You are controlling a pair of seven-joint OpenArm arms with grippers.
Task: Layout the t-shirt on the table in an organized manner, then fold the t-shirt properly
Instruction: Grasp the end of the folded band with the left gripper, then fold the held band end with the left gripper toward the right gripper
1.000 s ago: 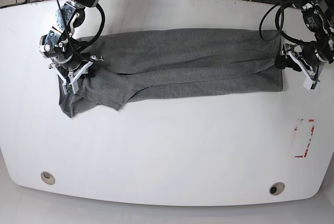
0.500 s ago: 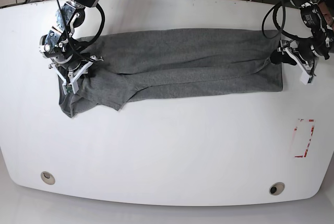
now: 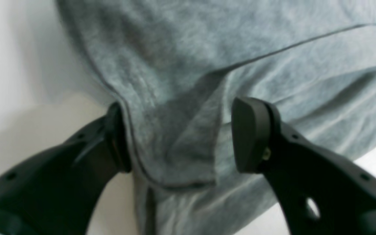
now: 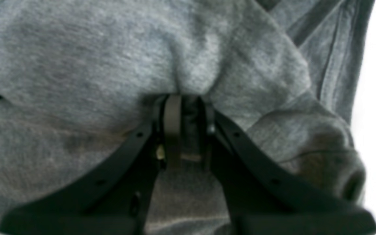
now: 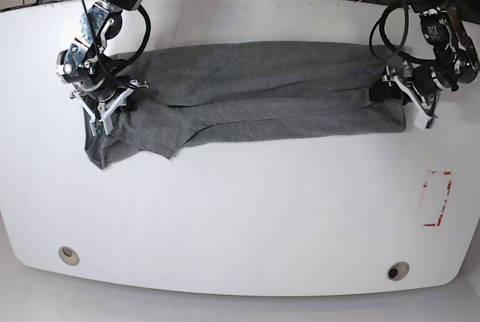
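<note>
Left hand [image 5: 401,95] has moved inward over the t-shirt [image 5: 255,93] hem, open.

- t-shirt [image 5: 255,93]: plain heather-grey knit, no print; folded lengthwise into a long band across the far half of the tabletop, layers overlapping along a diagonal seam line. Rumpled, bunched sleeve end at view-left, squarer hem end at view-right.
- table [image 5: 240,209]: glossy white, curved edges, two round metal grommets near front edge, red-and-white sticker at view-right.
</note>
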